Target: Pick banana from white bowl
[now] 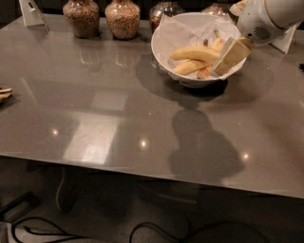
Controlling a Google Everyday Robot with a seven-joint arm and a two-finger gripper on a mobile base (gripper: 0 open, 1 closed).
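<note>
The white bowl (164, 50) stands at the back right of the grey table, lined with crumpled white paper. In it lies the banana (192, 53), long and bright yellow, with a shorter paler banana (187, 68) below it and a small orange-brown piece (203, 73) beside that. My gripper (223, 64) reaches down from the white arm at the upper right into the bowl's right side, its tan tips just right of the banana's end.
Several glass jars of brown grains (81, 18) stand along the back edge, left of and behind the bowl. A white card stand (31, 13) is at the back left. A small object (4, 94) lies at the left edge. Cables run on the floor.
</note>
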